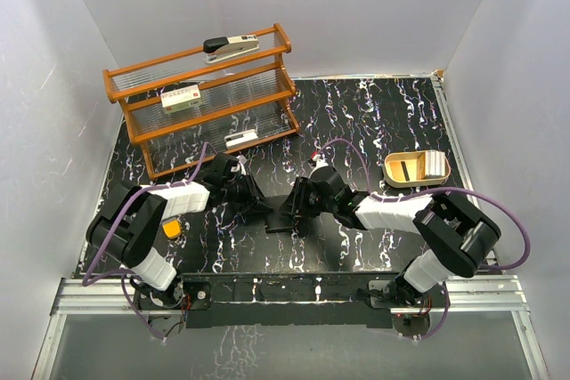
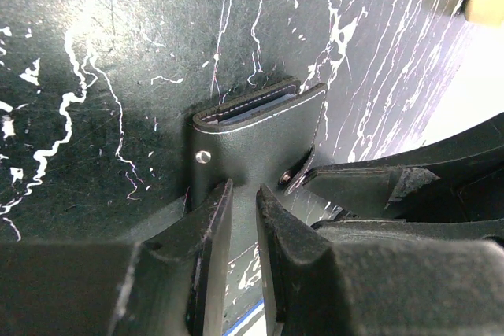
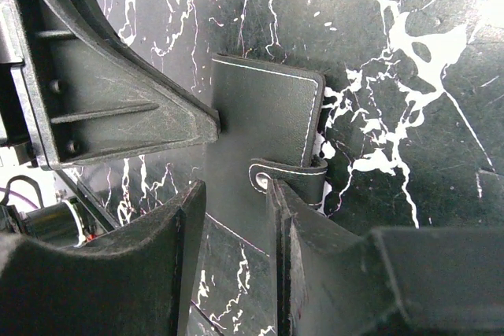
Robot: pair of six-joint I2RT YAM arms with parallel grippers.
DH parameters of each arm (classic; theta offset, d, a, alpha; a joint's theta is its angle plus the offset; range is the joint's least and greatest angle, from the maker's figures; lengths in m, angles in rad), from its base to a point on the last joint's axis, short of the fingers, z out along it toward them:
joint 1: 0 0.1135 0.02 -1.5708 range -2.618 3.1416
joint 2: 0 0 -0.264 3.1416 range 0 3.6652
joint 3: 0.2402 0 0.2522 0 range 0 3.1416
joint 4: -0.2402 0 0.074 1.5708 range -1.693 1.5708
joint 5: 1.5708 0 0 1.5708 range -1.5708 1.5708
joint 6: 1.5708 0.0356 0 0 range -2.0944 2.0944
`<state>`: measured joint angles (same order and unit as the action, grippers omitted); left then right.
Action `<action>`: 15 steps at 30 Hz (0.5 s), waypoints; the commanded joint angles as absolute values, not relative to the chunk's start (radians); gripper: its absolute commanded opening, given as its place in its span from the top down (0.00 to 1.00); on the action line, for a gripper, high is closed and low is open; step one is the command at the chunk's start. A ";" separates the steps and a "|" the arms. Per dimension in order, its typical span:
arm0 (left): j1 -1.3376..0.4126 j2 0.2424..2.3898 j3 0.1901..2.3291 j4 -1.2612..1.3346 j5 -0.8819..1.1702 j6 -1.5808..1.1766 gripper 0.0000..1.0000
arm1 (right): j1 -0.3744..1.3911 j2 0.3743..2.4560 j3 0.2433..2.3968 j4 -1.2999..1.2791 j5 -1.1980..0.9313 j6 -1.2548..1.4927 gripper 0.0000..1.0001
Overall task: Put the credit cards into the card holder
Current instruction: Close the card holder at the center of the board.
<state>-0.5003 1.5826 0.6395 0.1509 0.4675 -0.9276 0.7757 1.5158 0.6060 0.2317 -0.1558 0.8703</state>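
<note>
- An orange block (image 1: 172, 229) lies by the desk's near left corner.
- Left gripper (image 2: 242, 190): jaws narrow, pinching one edge of the holder (image 2: 260, 127) at mid-desk.
- Right gripper (image 3: 236, 186): jaws grip the holder's opposite side, beside its strap (image 3: 287, 175).
- A tray (image 1: 415, 168) sits by the right edge.
- A shelf (image 1: 209, 100) stands at the far left corner.

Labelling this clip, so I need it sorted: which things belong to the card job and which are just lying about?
Job: card holder; left gripper and right gripper, both at it. No credit card clearly visible.
Lying about: wooden rack, stapler on it, orange block, tan tray with unclear contents.
</note>
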 commanded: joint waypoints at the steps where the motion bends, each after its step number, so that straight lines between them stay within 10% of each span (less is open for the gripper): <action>1: -0.506 1.603 0.618 0.118 0.469 -0.913 0.81 | 0.776 1.470 0.665 0.195 -0.116 0.858 0.64; 15: -0.505 1.590 0.591 0.125 0.457 -0.914 0.81 | 0.775 1.503 0.659 0.198 -0.115 0.826 0.70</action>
